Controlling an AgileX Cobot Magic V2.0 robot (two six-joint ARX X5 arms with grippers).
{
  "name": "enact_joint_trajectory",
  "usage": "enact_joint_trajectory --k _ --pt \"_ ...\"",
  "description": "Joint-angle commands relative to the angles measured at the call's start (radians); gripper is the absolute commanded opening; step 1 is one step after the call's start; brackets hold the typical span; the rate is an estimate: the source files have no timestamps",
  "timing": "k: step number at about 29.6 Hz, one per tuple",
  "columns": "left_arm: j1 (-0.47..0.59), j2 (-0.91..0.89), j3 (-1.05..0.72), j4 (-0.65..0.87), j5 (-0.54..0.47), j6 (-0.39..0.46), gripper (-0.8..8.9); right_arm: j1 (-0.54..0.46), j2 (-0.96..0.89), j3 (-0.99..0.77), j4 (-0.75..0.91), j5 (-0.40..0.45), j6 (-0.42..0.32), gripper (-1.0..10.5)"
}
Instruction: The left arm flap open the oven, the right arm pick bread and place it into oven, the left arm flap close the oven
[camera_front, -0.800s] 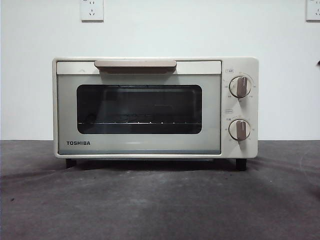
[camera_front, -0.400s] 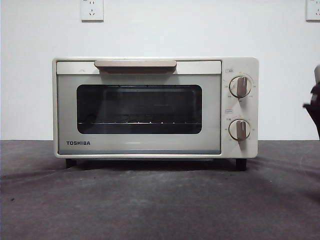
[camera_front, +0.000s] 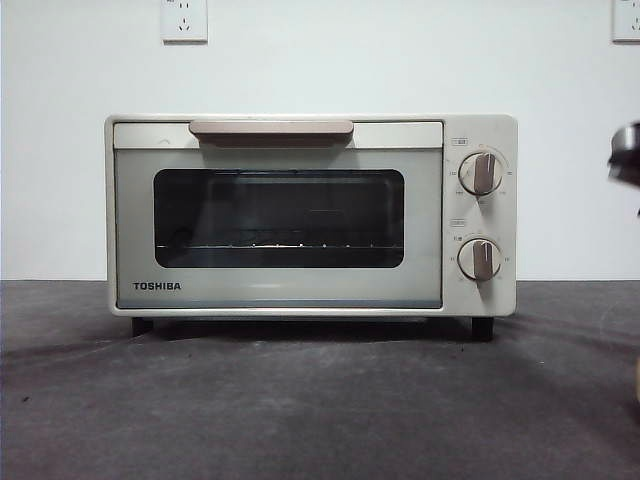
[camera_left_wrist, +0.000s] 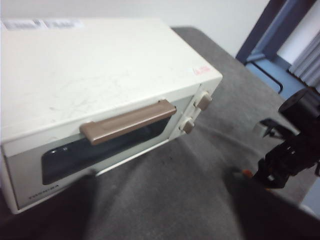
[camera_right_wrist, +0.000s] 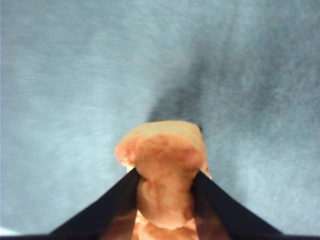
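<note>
1. The small golden-tan bread loaf (camera_right_wrist: 165, 175) sits pinched between my right gripper's (camera_right_wrist: 165, 200) black fingers, above the grey counter (camera_right_wrist: 75, 100).
2. The cream-white boxy TOSHIBA oven (camera_front: 310, 215) stands shut on the counter.
3. My left gripper's fingers are dark blurs, wide apart; it looks down at the oven's taupe bar handle (camera_left_wrist: 127, 121).

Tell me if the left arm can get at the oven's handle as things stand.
Probably yes. In the left wrist view the oven has its door shut, and the taupe handle lies bare with nothing in front of it. The right gripper, clamped on the bread, is off to the side.
</note>
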Motion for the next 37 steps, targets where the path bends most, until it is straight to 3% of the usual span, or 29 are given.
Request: enact_joint_trajectory --k 1,5,18,25,37 --pt "-0.02 0.084 0.047 0.011 0.002 0.018 1.49 0.004 -0.051 0.039 -0.019 -0.011 -0.015 1.3" --pt "-0.054 0.203 0.097 0.01 0.002 0.038 0.48 0.004 -0.152 0.085 -0.084 -0.011 -0.026 1.3" --pt "-0.115 0.539 0.243 0.071 -0.041 0.163 0.2 0.005 -0.43 0.329 -0.265 -0.014 -0.034 1.3" --pt "-0.114 0.619 0.243 0.139 -0.049 0.163 0.2 0.005 -0.514 0.429 -0.299 -0.013 -0.037 1.3" --pt "-0.114 0.648 0.243 0.096 -0.049 0.159 0.19 0.005 -0.57 0.463 -0.314 -0.013 -0.038 1.3"
